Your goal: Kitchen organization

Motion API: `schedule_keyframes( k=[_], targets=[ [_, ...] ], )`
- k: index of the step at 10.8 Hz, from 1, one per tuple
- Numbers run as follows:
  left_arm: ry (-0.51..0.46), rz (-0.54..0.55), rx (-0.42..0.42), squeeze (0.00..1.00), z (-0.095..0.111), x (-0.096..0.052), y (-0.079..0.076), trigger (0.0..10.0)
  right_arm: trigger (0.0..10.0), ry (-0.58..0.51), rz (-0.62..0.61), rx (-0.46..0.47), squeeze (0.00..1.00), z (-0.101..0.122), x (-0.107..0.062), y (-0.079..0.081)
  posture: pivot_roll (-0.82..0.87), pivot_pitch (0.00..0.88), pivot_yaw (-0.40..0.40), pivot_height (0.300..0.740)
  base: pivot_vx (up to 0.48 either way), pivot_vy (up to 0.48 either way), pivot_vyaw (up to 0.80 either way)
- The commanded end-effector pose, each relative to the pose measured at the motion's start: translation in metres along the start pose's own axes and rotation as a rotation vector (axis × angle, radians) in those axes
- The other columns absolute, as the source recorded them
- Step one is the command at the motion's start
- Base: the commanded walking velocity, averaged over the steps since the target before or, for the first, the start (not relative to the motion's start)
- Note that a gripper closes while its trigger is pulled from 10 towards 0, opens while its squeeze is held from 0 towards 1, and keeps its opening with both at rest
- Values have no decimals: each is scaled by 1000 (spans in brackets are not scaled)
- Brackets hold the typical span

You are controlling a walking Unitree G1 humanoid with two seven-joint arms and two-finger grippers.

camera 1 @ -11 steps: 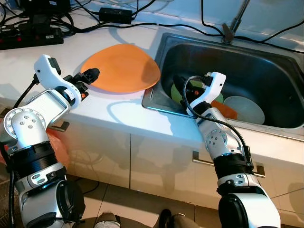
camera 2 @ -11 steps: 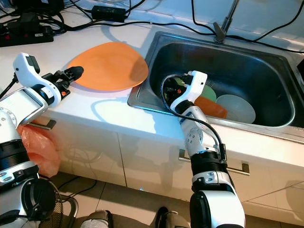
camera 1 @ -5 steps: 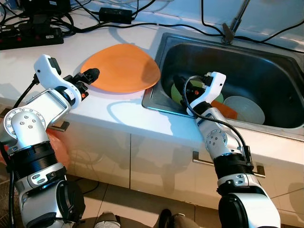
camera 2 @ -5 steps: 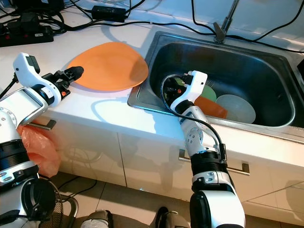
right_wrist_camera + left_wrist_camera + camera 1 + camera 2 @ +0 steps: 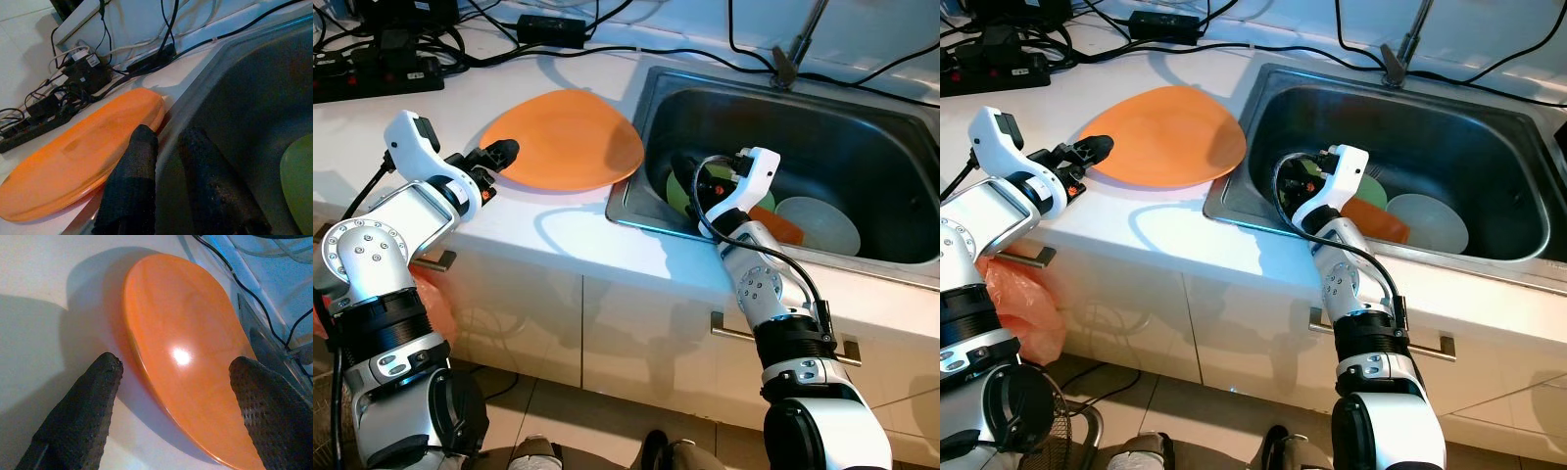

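A black power strip (image 5: 377,76) lay at the far left of the white bench (image 5: 558,240), with black cables (image 5: 489,49) trailing from it toward a black adapter (image 5: 551,31) further along the back. More cables (image 5: 862,73) ran behind the sink. A tap (image 5: 798,44) leaned over the sink's rear edge. Below the bench were white cabinet doors (image 5: 607,343) with a metal handle (image 5: 783,338). An orange plastic bag (image 5: 431,304) hung at the lower left, above the tiled floor (image 5: 568,421).
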State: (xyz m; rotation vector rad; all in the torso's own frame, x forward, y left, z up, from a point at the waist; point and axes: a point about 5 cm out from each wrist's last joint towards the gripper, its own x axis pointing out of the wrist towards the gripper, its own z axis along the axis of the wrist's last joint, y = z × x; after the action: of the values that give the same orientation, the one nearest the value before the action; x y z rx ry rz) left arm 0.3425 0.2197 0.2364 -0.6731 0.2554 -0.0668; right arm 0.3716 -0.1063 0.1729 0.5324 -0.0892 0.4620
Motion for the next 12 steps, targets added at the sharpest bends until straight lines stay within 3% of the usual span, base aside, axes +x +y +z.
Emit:
schedule_keyframes(
  k=[1, 8, 9, 11, 12],
  targets=[
    [26, 20, 20, 0, -3, 3, -1, 10000, 10000, -2, -16, -1, 0, 3, -1, -4, 120, 132, -47, 740, 0, 0, 0],
    [26, 20, 20, 0, -3, 3, -1, 10000, 10000, -2, -16, -1, 0, 3, -1, -4, 120, 132, -47, 740, 0, 0, 0],
    [14, 17, 12, 0, -5, 12, -12, 10000, 10000, -6, -18, -1, 0, 3, -2, -4, 100, 117, -34, 740, 0, 0, 0],
    [-230, 267, 286, 0, 21, 4, -6, 10000, 10000, -10, -27, 6, 0, 3, -4, -6, 110, 132, -36, 740, 0, 0, 0],
    [-241, 289, 305, 0, 22, 2, -4, 10000, 10000, -9, -29, 6, 0, 3, -4, -6, 111, 134, -37, 740, 0, 0, 0]
  ],
)
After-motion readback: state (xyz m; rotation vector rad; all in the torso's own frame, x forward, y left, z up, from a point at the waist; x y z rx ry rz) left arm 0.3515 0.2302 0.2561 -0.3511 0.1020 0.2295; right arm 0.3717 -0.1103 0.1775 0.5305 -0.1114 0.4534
